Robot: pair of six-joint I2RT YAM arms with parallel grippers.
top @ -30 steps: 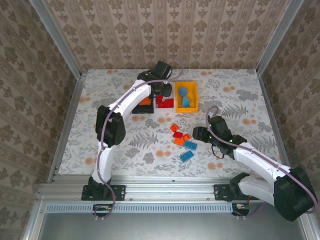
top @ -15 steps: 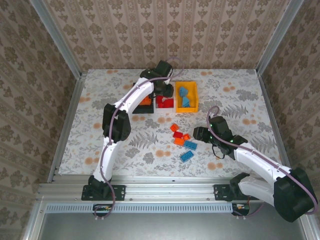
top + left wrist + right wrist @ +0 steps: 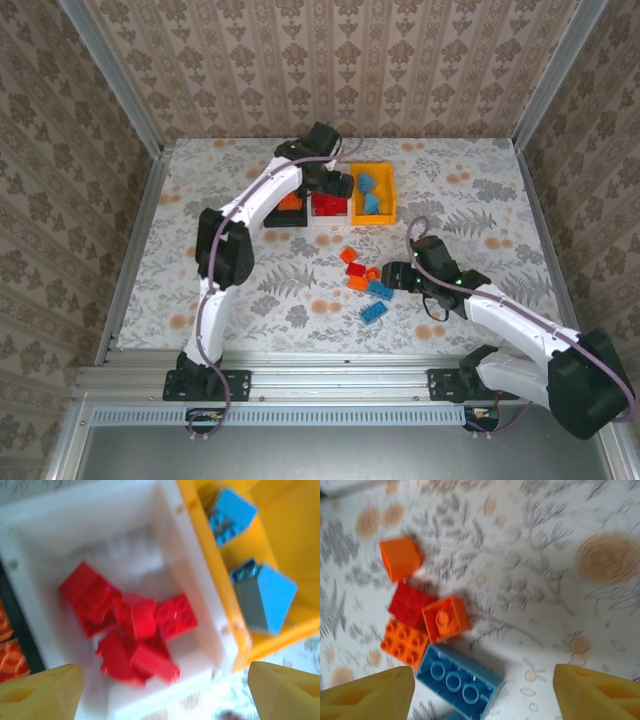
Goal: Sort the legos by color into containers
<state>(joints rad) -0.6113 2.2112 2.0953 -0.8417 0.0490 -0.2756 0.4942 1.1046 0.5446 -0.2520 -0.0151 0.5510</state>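
**Both pincers open, loose bricks waiting under the right one**

The left pincer [image 3: 162,694] is hovering with its fingers spread wide and nothing between them. It is directly over the white bin [image 3: 125,550], where the red bricks [image 3: 132,625] are lying in a heap. Off one fingertip the yellow bin [image 3: 300,520] is holding light blue bricks [image 3: 265,597]. Off the other, the black bin [image 3: 21,622] is showing orange pieces at its edge.

The right pincer [image 3: 480,695] is also standing open and empty, hanging low above the table [image 3: 535,555]. Just ahead of its fingertips a long blue brick [image 3: 460,677] is lying flat, studs down. It is touching a small upturned orange brick [image 3: 446,618] and a studded orange brick [image 3: 404,642], with a red brick [image 3: 409,605] tucked just behind those. Another orange block [image 3: 400,557] is sitting a little farther ahead.

These bricks are looking light, hard and smooth, so they are likely to skid or tip under a glancing touch. The blue one is probably best pinched across its narrow width, on the flat side walls. The neighbours pressing against its far side are leaving little room for a finger there, and a grasp is risking dragging them along.
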